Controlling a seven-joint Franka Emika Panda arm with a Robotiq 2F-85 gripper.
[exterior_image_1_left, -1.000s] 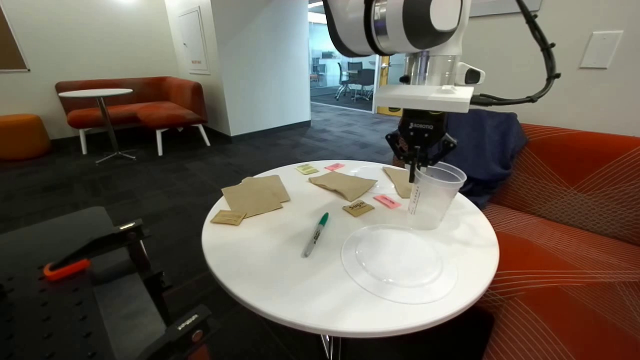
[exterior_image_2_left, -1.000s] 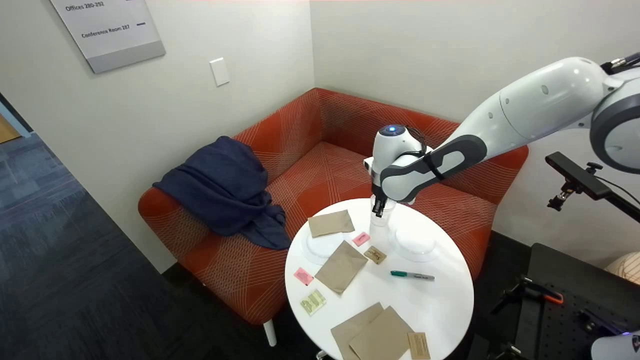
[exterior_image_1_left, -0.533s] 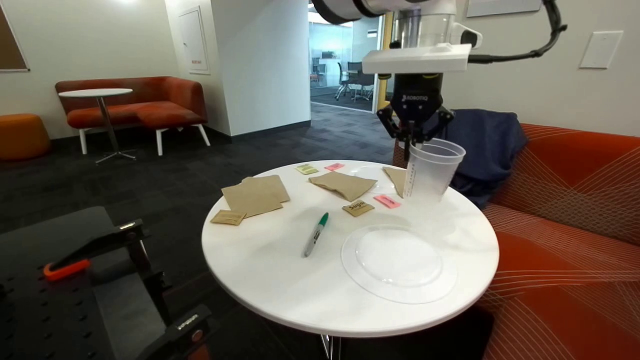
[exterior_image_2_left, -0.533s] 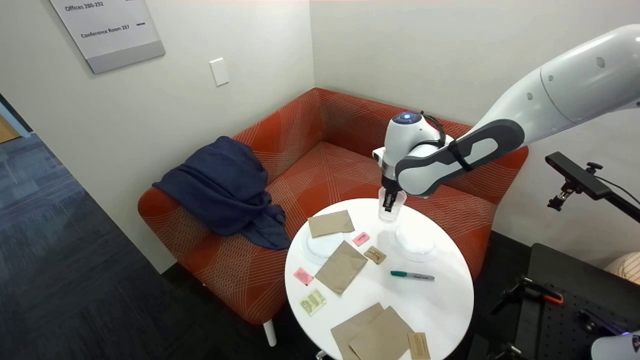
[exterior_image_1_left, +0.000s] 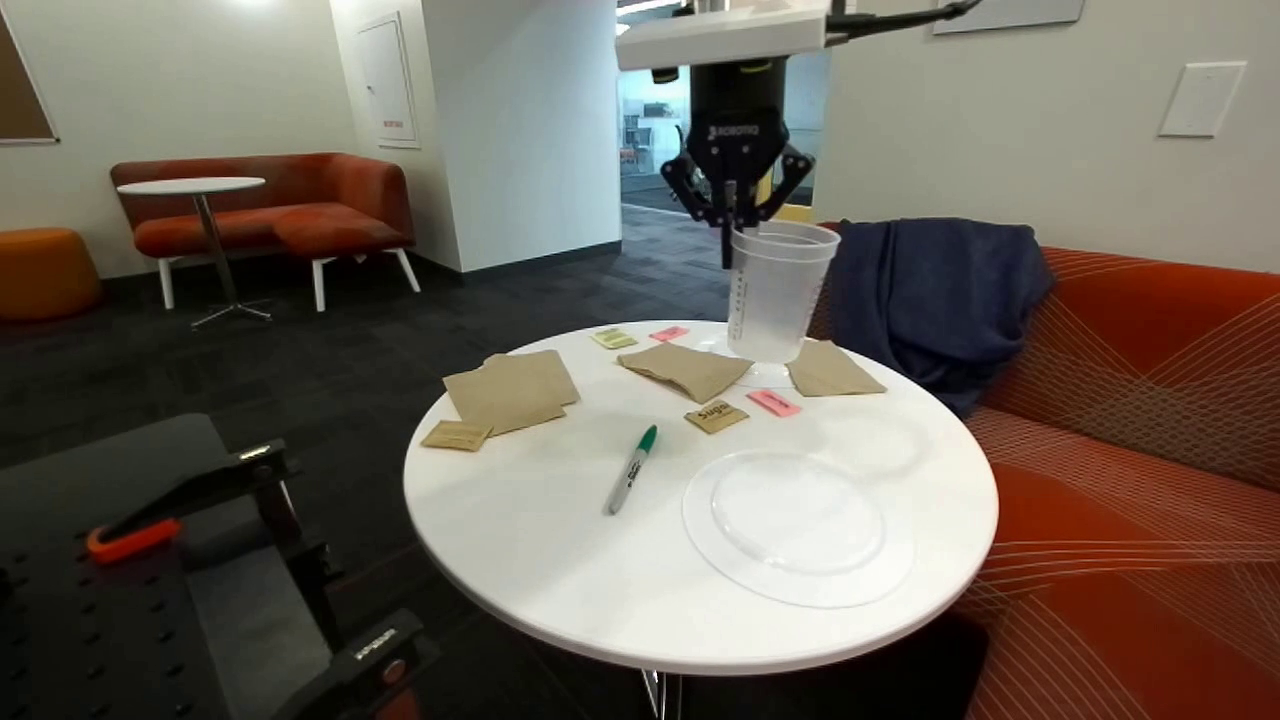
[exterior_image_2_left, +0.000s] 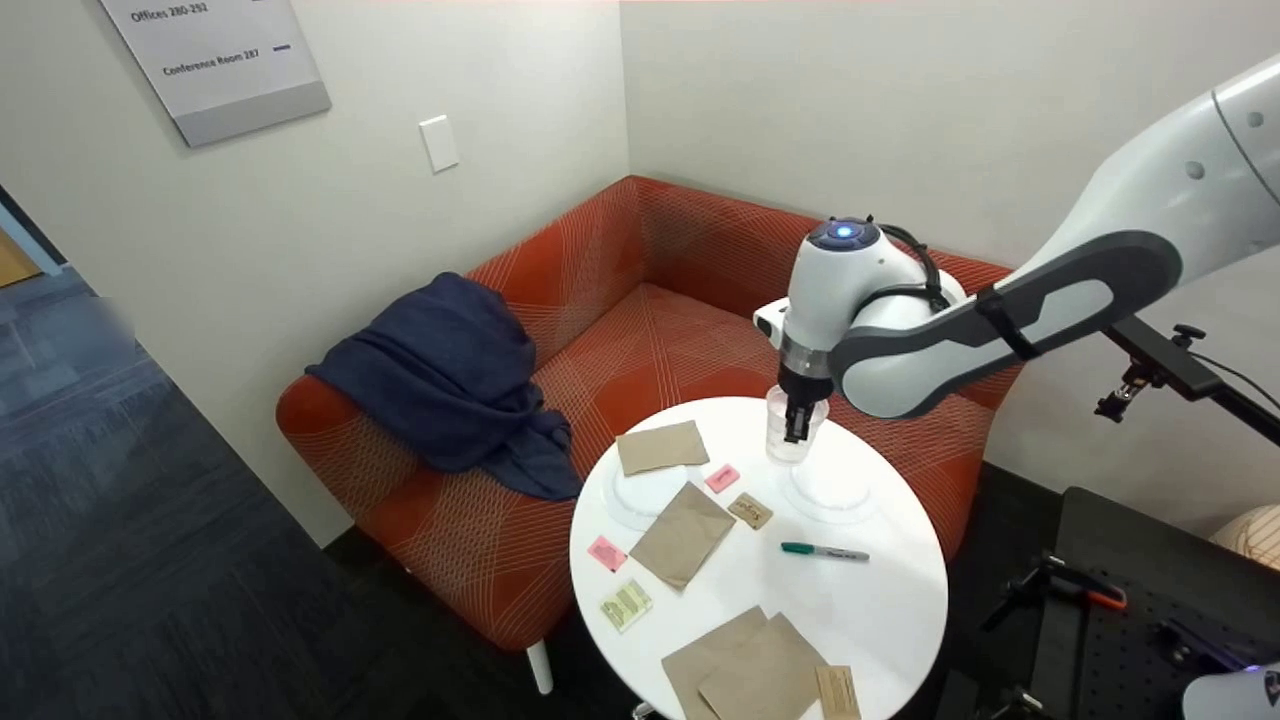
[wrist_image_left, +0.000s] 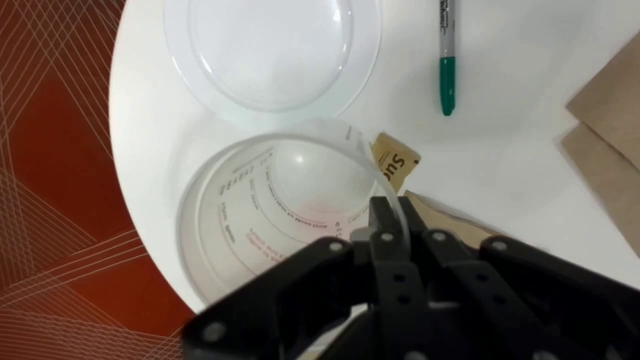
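A clear, tapered plastic cup (exterior_image_1_left: 778, 305) with printed measuring marks hangs upright above the table, in both exterior views. My gripper (exterior_image_1_left: 730, 245) is shut on its wall at the rim. In the wrist view one finger sits inside the cup (wrist_image_left: 235, 215) and the other outside, with the rim running between the fingertips of the gripper (wrist_image_left: 391, 202). Below lie a clear plate (exterior_image_1_left: 700, 520), a pink packet (exterior_image_1_left: 774, 402), a brown sugar packet (exterior_image_1_left: 717, 416) and a brown napkin (exterior_image_1_left: 835, 370). The gripper partly covers the near side of the cup in the wrist view.
The round white table (exterior_image_1_left: 540, 560) also bears a green-capped marker (exterior_image_1_left: 632, 470), a middle napkin (exterior_image_1_left: 690, 370), two overlapping napkins (exterior_image_1_left: 515, 390) and several packets. A second plate (exterior_image_2_left: 625, 505) lies partly beneath a napkin. A red sofa (exterior_image_2_left: 650, 340) with a dark blue cloth (exterior_image_2_left: 440, 380) borders the table.
The cup has come up off the table in my gripper. It has moved left in one exterior view and right in the other. The things on the table have stayed put.
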